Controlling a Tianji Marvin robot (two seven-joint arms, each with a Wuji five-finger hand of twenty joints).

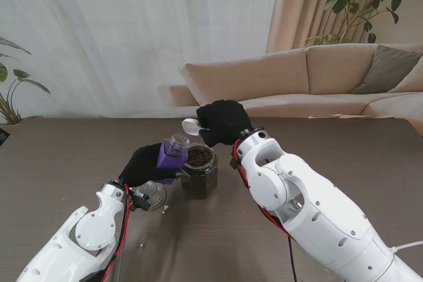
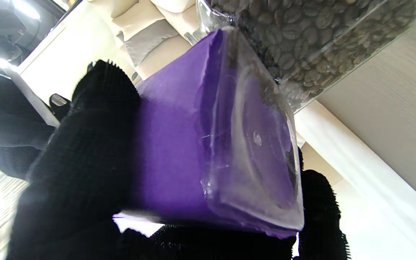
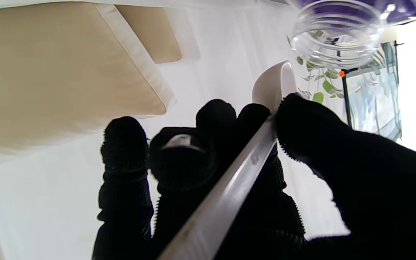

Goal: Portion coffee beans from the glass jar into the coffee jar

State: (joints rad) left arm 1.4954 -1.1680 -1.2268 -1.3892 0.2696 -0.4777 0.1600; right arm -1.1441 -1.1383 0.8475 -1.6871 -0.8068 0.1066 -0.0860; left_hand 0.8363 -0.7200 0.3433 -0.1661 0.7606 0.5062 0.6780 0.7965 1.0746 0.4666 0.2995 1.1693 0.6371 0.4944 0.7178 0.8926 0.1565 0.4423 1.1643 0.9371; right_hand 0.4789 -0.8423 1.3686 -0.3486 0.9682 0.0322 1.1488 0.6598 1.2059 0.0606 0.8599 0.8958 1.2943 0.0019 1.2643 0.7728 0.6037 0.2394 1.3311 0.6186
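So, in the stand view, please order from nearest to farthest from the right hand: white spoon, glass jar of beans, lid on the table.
From the right hand:
1. White spoon, held in it.
2. Glass jar of beans, just nearer to me.
3. Lid, left, by the left wrist.

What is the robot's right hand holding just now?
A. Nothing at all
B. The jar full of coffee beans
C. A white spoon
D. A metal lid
C: the right hand is closed around a white spoon, its bowl poking out beside the purple-labelled jar held by the left hand.
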